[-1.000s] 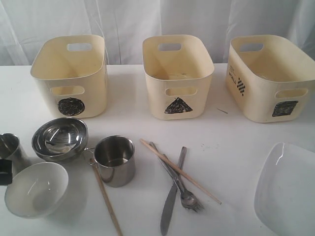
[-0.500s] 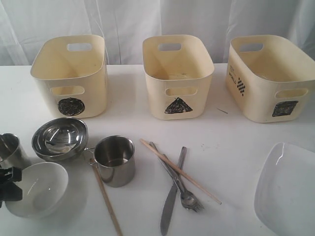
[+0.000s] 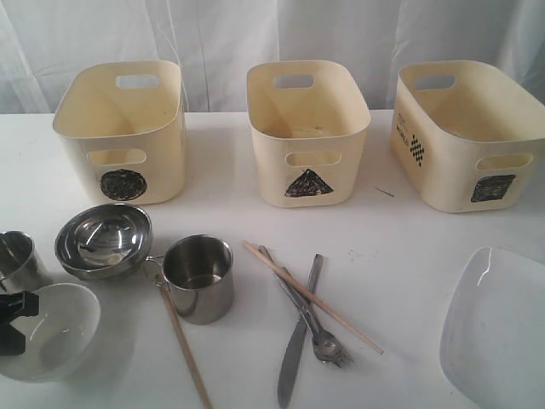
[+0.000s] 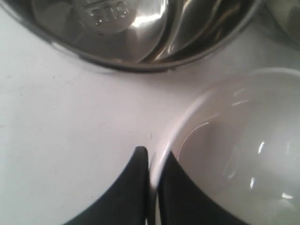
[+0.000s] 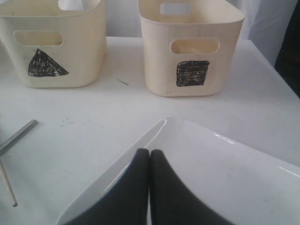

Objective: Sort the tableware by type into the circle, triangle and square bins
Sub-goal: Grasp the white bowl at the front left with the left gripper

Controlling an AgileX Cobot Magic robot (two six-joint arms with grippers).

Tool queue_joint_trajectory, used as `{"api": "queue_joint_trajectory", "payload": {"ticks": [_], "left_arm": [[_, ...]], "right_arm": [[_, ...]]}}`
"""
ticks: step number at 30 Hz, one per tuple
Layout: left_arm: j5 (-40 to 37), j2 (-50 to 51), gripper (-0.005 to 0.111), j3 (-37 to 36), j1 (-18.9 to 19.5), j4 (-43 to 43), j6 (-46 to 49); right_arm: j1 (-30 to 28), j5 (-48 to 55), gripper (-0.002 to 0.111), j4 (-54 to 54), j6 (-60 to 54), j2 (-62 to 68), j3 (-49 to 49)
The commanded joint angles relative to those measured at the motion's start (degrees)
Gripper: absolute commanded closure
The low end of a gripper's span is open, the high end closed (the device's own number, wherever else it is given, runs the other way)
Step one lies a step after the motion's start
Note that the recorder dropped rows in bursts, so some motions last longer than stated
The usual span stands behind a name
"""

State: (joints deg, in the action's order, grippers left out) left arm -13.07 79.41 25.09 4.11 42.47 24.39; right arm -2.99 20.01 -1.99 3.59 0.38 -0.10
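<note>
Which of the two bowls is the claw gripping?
The white bowl: the left claw pinches its rim, one finger inside and one outside. The steel bowl beside it sits untouched.

Bench's left edge, exterior view: one steel cup [image 3: 15,258] is cropped by the frame. The left gripper [image 3: 28,322] shows only its fingers [image 3: 17,304], which hide the white bowl's [image 3: 55,332] left rim. The large white plate [image 3: 498,328] runs off right and bottom, the square bin [image 3: 464,136] off right, one wooden chopstick [image 3: 183,341] off the bottom. Left wrist view: the steel bowl [image 4: 140,28] is cropped, its stamped lettering [image 4: 108,13] readable.
</note>
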Motion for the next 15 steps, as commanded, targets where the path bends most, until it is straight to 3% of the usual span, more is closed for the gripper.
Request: {"api": "queue_joint_trajectory", "payload": {"ticks": [1, 8, 15], "left_arm": [[-0.5, 0.0, 0.107, -0.5, -0.2, -0.1, 3.2], [-14.6, -3.9, 0.107, -0.3, -0.2, -0.1, 4.3], [-16.2, -14.9, 0.107, 4.4, -0.2, 0.0, 7.6]], "right_arm": [[0.1, 0.0, 0.108, -0.1, 0.1, -0.4, 0.1], [0.1, 0.0, 0.108, -0.1, 0.1, -0.4, 0.1], [0.1, 0.0, 0.108, -0.1, 0.1, -0.4, 0.1]]}}
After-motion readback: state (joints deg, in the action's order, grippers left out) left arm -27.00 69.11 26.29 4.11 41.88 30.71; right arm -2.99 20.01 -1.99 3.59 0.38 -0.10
